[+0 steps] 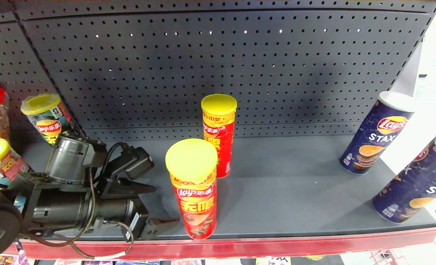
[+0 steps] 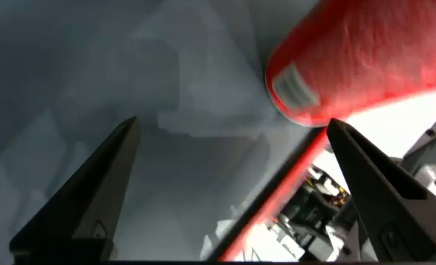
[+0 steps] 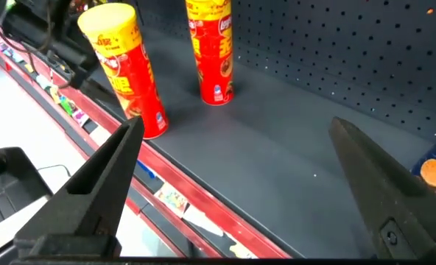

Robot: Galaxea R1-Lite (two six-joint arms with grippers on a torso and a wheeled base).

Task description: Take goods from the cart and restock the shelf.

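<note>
Red chip can (image 1: 195, 191) upright at shelf (image 1: 295, 191) front | left hand (image 1: 165, 206) released, just beside it

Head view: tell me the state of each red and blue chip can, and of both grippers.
Front red can: upright, lid on, not gripped.
Back red can: upright, lid on.
Rear blue can: standing, lid on.
Front blue can: standing, lid on.
Left gripper: open, empty, beside the front red can.
Right gripper: open, empty.
</note>
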